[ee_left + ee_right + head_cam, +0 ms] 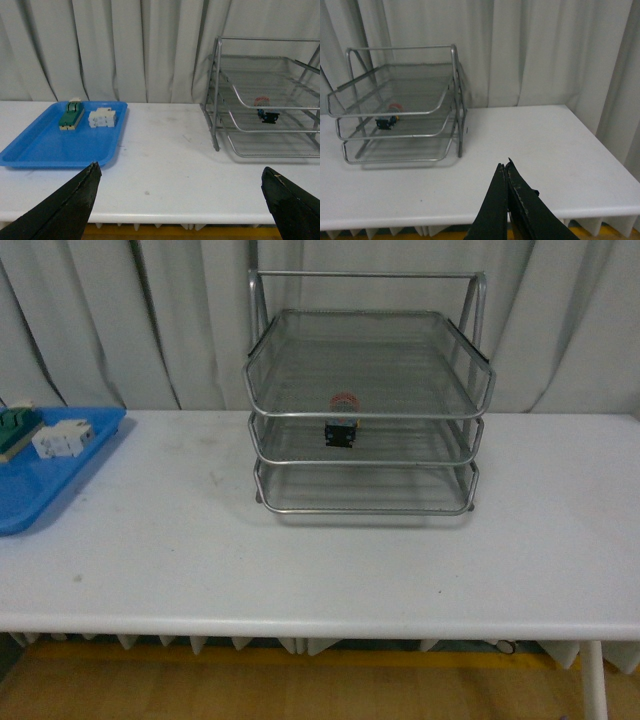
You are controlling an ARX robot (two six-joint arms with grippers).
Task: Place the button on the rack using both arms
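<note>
The silver wire rack [262, 350] stands at the back middle of the white table. The button [341, 426], with red cap and black-and-blue body, rests inside on the middle tray. It shows as well in the left wrist view as the button [265, 111] in the rack [216, 90], and in the right wrist view as the button [387, 119] in the rack [455, 80]. Neither arm appears in the front view. My left gripper [182, 172] is open over the table's front edge, with nothing between its fingers. My right gripper [505, 166] is shut and empty, well to the right of the rack.
A flat blue tray [60, 480] lies at the table's left end, holding a green block [15, 430] and a white block [62, 438]. Grey curtains hang behind the table. The table's front edge [320, 625] runs across below.
</note>
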